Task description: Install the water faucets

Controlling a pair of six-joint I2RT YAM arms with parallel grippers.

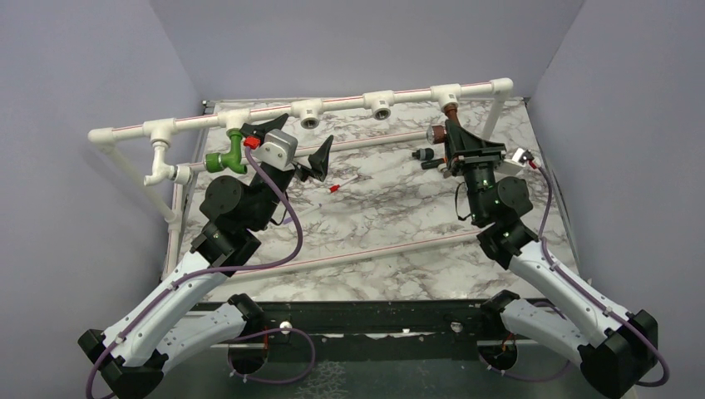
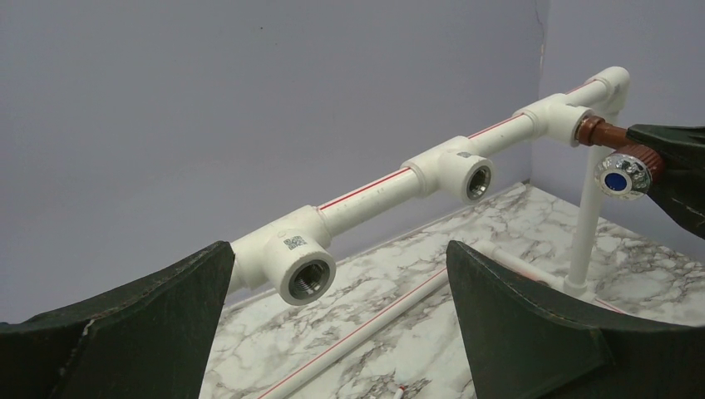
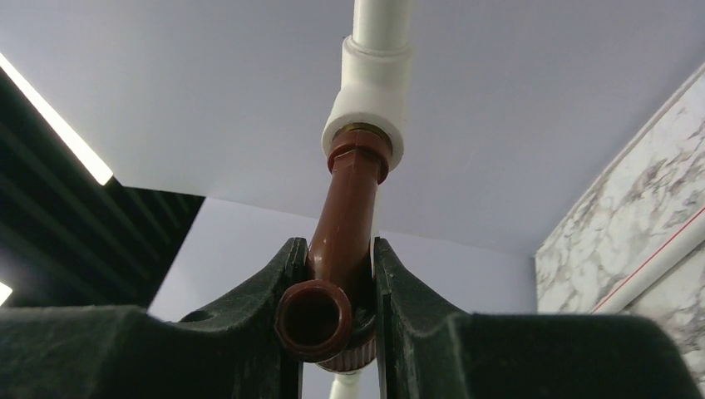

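Since the green faucet point(image 1: 226, 156) hangs stem-up from a tee near the left end of the pipe frame point(image 1: 349, 100), bent spout turned right, I judge it seated. Glossy plastic.

Left tool point(image 1: 295, 143) sits just right of it, jaws spread wide, gripping nothing.

Mid-frame, two tees point(image 2: 306, 274) gape toward the arms. They have metal-threaded mouths in white plastic, and nothing is fitted.

Bench point(image 1: 391, 216) is a marbled slab, white with grey veins.

Right end: brown faucet point(image 3: 345, 208), smooth and copper-coloured, hex collar snug against the end tee, round spout mouth facing the wrist camera. Chrome knob point(image 2: 623, 174) with a blue cap.

Right tool point(image 3: 337, 249) is pinched nearly shut on its neck, a black pad on either side. Probably a grip for turning the thread home. Cannot tell whether it is fully tight.
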